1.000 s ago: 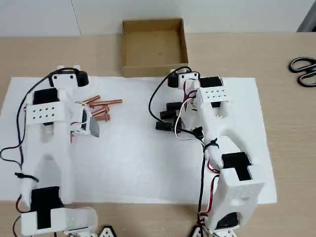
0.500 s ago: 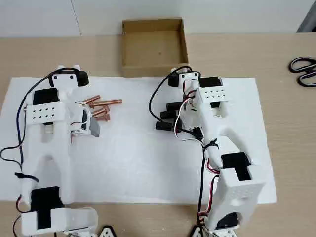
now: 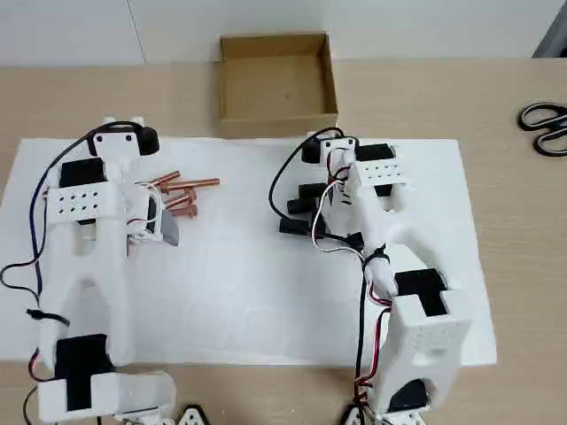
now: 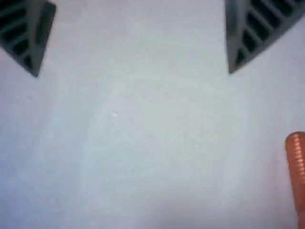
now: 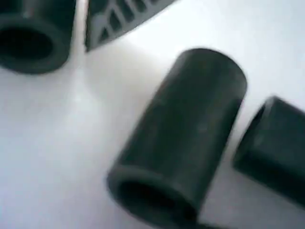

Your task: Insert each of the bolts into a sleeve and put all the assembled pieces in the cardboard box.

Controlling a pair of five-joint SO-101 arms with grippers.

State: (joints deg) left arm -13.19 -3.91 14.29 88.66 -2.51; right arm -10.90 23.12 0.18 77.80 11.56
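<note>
Several copper bolts [image 3: 183,194] lie in a loose heap on the white sheet [image 3: 230,292]. My left gripper [image 4: 138,47] hangs open just beside them over bare sheet, and one bolt [image 4: 296,167] shows at the edge of the left wrist view. Several black sleeves [image 3: 299,207] lie near the sheet's middle. My right gripper [image 3: 314,209] is low over them and open. One finger [image 5: 124,19] stands between a sleeve [image 5: 33,40] and the large lying sleeve [image 5: 183,138], with a third sleeve [image 5: 271,150] beside that. The cardboard box [image 3: 277,113] stands at the back.
Scissors [image 3: 545,124] lie on the wooden table at the far right. Black cables loop from the right arm over the sleeves. The front half of the sheet between the two arms is bare.
The right arm has shifted slightly to the left, over the sleeves. The left arm and the bolts have not moved.
</note>
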